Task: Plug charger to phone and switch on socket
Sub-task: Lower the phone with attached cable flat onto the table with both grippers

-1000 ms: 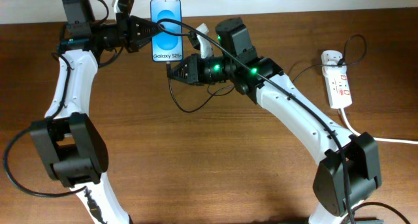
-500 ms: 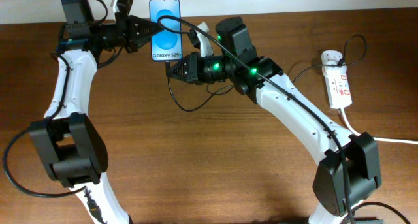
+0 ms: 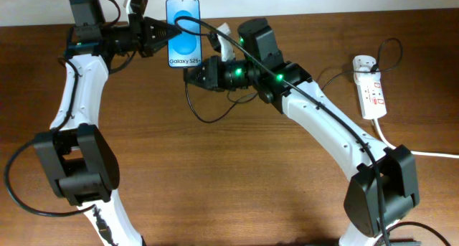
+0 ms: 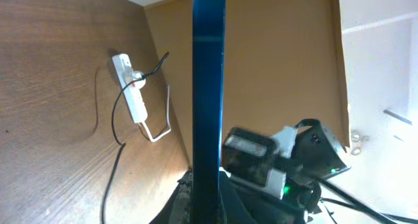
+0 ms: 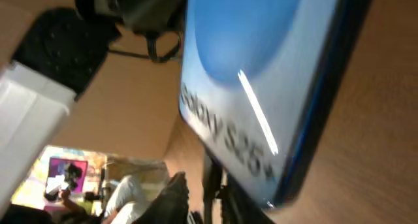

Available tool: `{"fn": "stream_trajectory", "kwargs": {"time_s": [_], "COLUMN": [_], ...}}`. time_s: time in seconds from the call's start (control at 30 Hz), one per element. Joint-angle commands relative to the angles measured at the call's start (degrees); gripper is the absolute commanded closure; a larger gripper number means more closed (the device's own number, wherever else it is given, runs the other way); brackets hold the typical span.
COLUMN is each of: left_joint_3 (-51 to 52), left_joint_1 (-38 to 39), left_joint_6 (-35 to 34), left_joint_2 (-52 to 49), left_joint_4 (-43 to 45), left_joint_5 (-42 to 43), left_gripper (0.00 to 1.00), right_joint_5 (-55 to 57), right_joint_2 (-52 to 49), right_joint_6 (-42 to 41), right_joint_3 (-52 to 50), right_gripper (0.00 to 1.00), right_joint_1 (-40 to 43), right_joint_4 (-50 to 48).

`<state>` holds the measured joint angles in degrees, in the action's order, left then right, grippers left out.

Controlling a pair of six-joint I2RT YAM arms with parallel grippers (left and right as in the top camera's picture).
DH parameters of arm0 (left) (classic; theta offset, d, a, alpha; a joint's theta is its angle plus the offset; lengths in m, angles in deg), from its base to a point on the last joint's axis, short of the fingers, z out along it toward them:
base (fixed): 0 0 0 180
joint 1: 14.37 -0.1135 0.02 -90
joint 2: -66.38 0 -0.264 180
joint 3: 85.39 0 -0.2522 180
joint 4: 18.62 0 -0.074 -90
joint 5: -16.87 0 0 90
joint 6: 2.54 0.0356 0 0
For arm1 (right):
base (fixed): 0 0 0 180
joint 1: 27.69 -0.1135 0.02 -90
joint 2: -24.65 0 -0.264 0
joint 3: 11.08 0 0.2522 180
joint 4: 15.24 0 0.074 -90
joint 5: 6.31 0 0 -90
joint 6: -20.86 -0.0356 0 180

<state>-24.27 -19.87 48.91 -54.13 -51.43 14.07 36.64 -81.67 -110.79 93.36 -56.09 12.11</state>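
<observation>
The phone [image 3: 183,32], with a blue screen and black text, is held above the table's far edge. My left gripper [image 3: 162,32] is shut on its left side. In the left wrist view the phone [image 4: 209,87] shows edge-on between my jaws [image 4: 209,208]. My right gripper [image 3: 189,72] is opening around the charger's black plug tip [image 5: 210,181], right under the phone's lower end [image 5: 261,74]. I cannot tell whether the tip is in the port. The black cable [image 3: 208,119] loops down over the table. The socket [image 3: 371,95] lies at the right with the white adapter block [image 3: 362,62] in it.
The socket's thick white cord [image 3: 423,153] runs off the right edge. The cable also runs along the right arm [image 3: 323,110] toward the adapter. In the left wrist view the socket [image 4: 130,93] lies far off on the wooden table [image 3: 229,181].
The phone and my right gripper's tip have only shifted by a few pixels. The plug tip stays at the phone's lower end.
</observation>
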Motion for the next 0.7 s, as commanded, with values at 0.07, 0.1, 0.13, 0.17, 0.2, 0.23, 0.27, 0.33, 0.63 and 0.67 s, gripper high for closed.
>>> {"fn": "stream_trajectory", "kwargs": {"time_s": [0.07,0.1,0.13,0.17,0.2,0.23,0.27,0.33,0.63,0.67], "left_joint_3": [-0.68,-0.68,-0.68,-0.68,-0.66,-0.59,-0.39,0.57,1.05,1.05], "left_joint_1": [0.04,-0.31,-0.44,-0.46,-0.46,-0.46,-0.44,-0.46,3.45,4.39], "left_joint_6": [1.79,2.16,2.16,2.16,2.34,4.00,6.40,8.00,24.55,24.57], "left_joint_2": [1.92,1.92,1.92,1.92,1.90,1.90,1.90,1.86,1.68,1.62], "left_joint_4": [0.17,0.13,0.13,0.11,0.09,0.07,-0.28,-5.53,-30.93,-33.05], "left_joint_5": [0.96,-0.50,-1.33,-1.51,-1.51,-1.79,-2.80,-11.02,-37.46,-44.13], "left_gripper": [1.00,1.00,1.00,1.00,1.00,1.00,1.00,1.00,1.00,1.00], "right_joint_5": [1.64,1.84,2.86,4.39,5.60,6.16,6.54,8.74,26.36,29.42], "right_joint_2": [1.81,1.81,1.81,1.81,1.81,1.81,1.81,1.95,12.31,15.13], "right_joint_6": [0.66,0.66,0.66,0.68,0.81,1.18,2.19,4.52,8.68,8.70], "right_joint_3": [1.22,1.22,1.22,1.22,1.22,1.22,1.22,1.22,1.22,1.22], "right_gripper": [0.24,0.19,0.14,0.11,0.10,0.10,0.10,0.10,0.10,0.09], "right_joint_1": [1.16,1.16,1.16,1.16,1.16,1.16,1.16,1.16,1.46,1.95], "right_joint_4": [2.03,2.91,4.44,6.56,8.52,10.14,11.69,16.31,35.12,37.81]}}
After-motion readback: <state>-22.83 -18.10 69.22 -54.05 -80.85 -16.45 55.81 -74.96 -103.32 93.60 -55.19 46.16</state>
